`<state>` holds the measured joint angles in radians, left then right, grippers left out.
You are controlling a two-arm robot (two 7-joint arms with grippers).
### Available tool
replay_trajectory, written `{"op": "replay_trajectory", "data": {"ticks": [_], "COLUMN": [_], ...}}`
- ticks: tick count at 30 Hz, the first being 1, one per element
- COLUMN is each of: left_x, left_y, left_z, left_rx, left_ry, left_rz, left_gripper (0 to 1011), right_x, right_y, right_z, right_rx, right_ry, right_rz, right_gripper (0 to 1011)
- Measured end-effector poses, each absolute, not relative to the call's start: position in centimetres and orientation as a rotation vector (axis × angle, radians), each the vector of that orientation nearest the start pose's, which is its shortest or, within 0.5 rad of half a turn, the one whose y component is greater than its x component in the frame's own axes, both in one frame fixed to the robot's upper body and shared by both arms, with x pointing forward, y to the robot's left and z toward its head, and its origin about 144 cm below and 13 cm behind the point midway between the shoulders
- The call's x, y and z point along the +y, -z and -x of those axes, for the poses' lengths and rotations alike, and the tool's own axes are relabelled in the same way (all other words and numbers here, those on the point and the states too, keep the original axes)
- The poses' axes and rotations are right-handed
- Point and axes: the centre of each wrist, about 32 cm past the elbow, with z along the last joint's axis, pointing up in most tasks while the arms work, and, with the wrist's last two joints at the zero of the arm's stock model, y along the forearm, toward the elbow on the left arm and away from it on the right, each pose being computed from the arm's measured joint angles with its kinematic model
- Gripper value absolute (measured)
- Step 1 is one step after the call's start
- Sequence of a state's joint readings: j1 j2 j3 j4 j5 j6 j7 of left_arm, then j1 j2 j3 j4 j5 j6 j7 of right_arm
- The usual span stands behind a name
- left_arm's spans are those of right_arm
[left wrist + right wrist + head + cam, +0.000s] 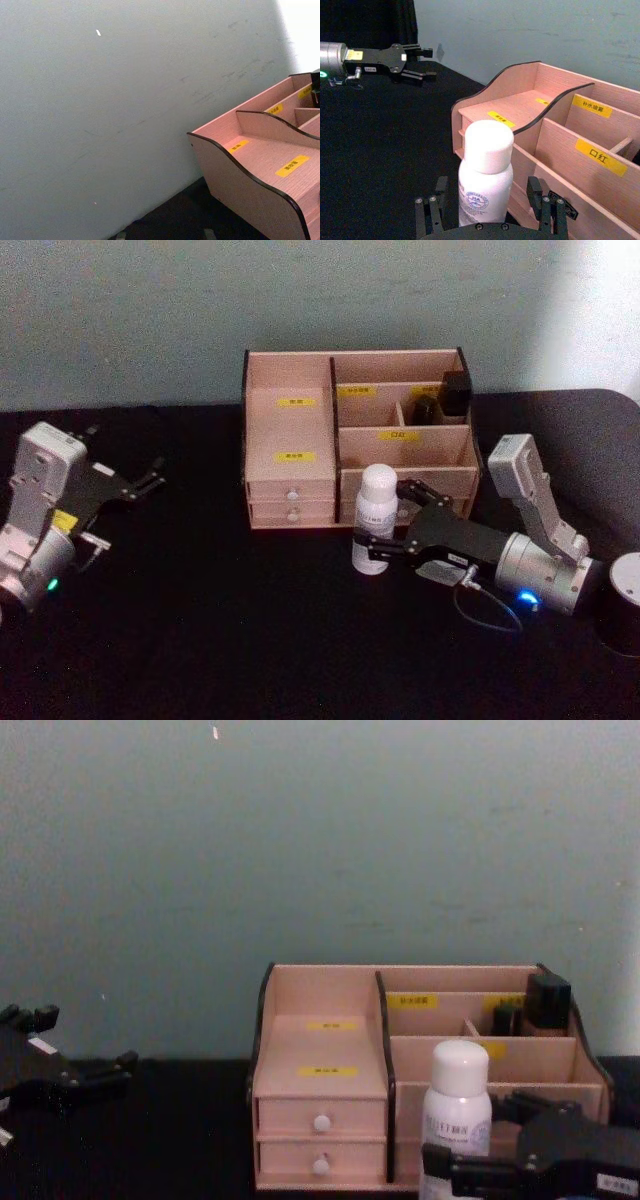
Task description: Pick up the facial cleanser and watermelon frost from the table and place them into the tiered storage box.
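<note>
The facial cleanser (378, 512), a tall white bottle with a rounded cap, stands on the black table just in front of the tiered storage box (290, 370). My right gripper (392, 525) reaches in from the right and is open, with one finger on each side of the bottle's lower body. In the right wrist view the facial cleanser (485, 175) sits between the fingers (544, 205) with small gaps on both sides. My left gripper (150, 478) hovers open at the far left, well away from the box. The watermelon frost is out of view.
The pinkish box (320, 1000) has stepped open compartments with yellow labels and white-knobbed drawers (293, 498) at its front. Small dark bottles (455, 392) occupy its back right compartments. A pale wall rises behind it. Bare black tabletop (230, 620) spreads between the two arms.
</note>
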<state>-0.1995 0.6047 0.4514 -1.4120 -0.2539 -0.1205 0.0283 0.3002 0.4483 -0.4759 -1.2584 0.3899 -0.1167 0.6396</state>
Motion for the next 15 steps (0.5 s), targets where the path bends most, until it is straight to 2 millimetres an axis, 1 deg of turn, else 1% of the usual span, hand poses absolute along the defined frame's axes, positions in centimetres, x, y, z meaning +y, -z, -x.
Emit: {"op": "replay_trajectory", "data": {"ticks": [15], "left_x": [30.97], "left_y": [-113.98], "left_z": [-48.86], "left_rx": [-0.285], "left_ry": [-1.248], "left_rz": [-0.305], "left_gripper": [1001], "right_x": [-26.88], "right_y": [-112.15], "right_z": [-52.01], "right_rx": [-0.003], "right_ry": [0.639], "right_rz": [0.172], "right_gripper": [1003]}}
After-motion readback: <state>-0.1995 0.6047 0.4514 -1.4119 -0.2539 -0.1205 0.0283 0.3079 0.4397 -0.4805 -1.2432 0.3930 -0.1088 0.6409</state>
